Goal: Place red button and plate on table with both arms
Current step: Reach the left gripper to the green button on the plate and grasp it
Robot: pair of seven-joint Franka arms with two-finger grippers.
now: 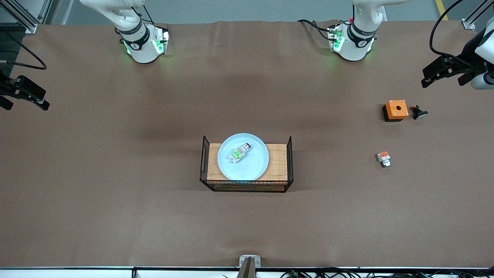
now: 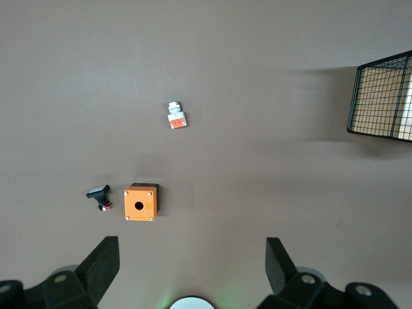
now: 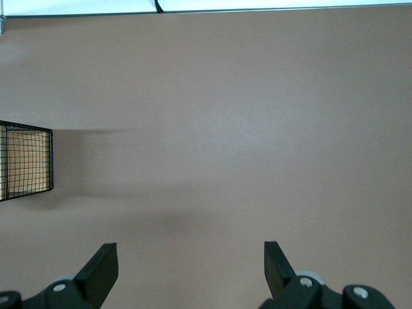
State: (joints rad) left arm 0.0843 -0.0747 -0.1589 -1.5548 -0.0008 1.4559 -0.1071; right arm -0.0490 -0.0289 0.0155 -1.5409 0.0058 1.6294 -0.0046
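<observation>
Nothing started yet: the plate [image 1: 243,157] sits on the wooden top of the wire crate [image 1: 246,186] mid-table, with the red button [image 1: 240,151] lying on the plate, green patch up. Neither is on the table [image 1: 115,200] so far.

Left gripper [image 1: 444,69] is parked up over the left arm's end of the table, jaws spread wide, holding nothing. Its wrist view shows the fingers [image 2: 100,264] well apart above the orange box [image 2: 141,201], the black push-button [image 2: 98,195] just beside it, and the orange-patch switch piece [image 2: 176,116]. Those are decoys, not the target.

Right gripper [image 1: 23,92] hangs over the right arm's end, also fully open and empty; its wrist view shows only bare table and a corner of the crate.

Next, as I read it: both arms reach in to the crate. One needs a fine pinch on the tiny button, the other a rim grip on the plate. The plate is glossy, so slip risk.
</observation>
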